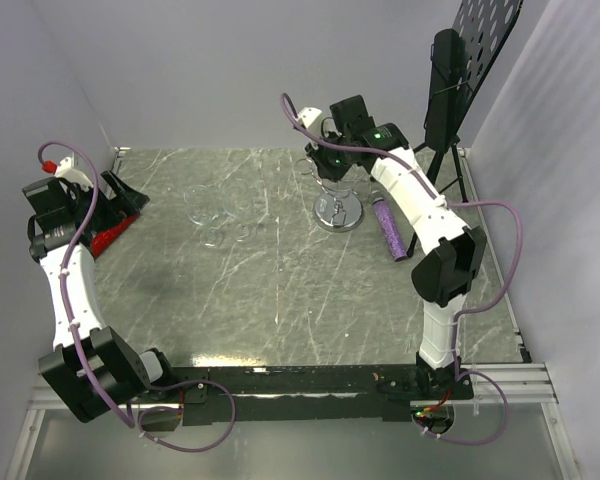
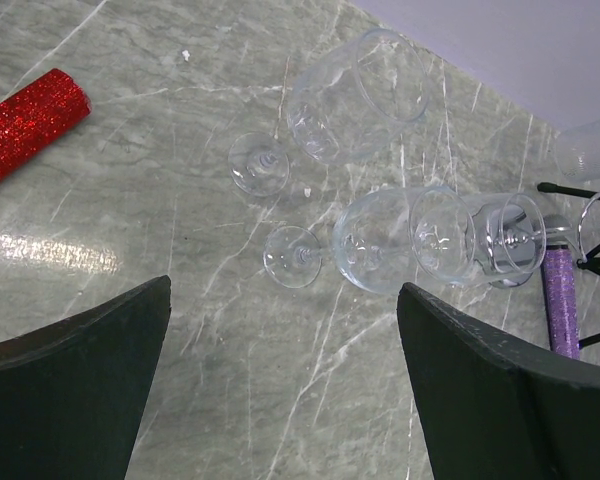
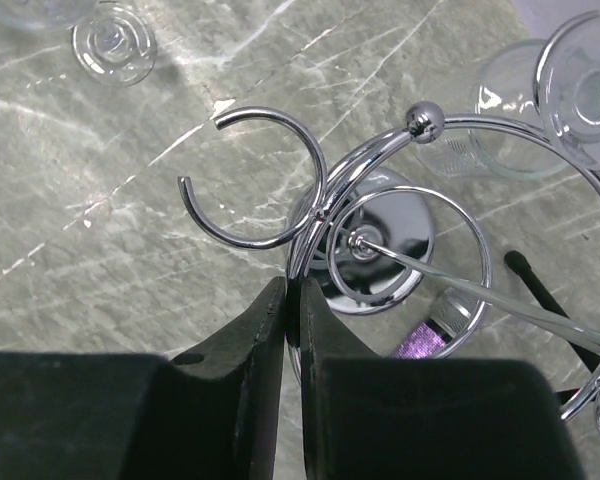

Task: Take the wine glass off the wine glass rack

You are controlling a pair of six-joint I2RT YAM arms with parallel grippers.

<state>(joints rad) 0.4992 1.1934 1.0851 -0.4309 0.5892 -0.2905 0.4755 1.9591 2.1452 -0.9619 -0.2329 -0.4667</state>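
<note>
Job's not done, far as the views show. The wine glass rack (image 1: 340, 210) sits toward the far right of the counter, and one wine glass (image 3: 525, 120) looks to be still hung in a loop on it, foot up. The right gripper (image 3: 292, 290) hovers over the rack, fingers pinched nearly together with nothing visibly held, though a rack wire runs right at the tips. The left gripper (image 2: 285, 300) is spread wide and empty near the left edge. Two other glasses (image 2: 355, 95) stand upright mid-counter. Probably left: open up, catch the stem, slide it out.
</note>
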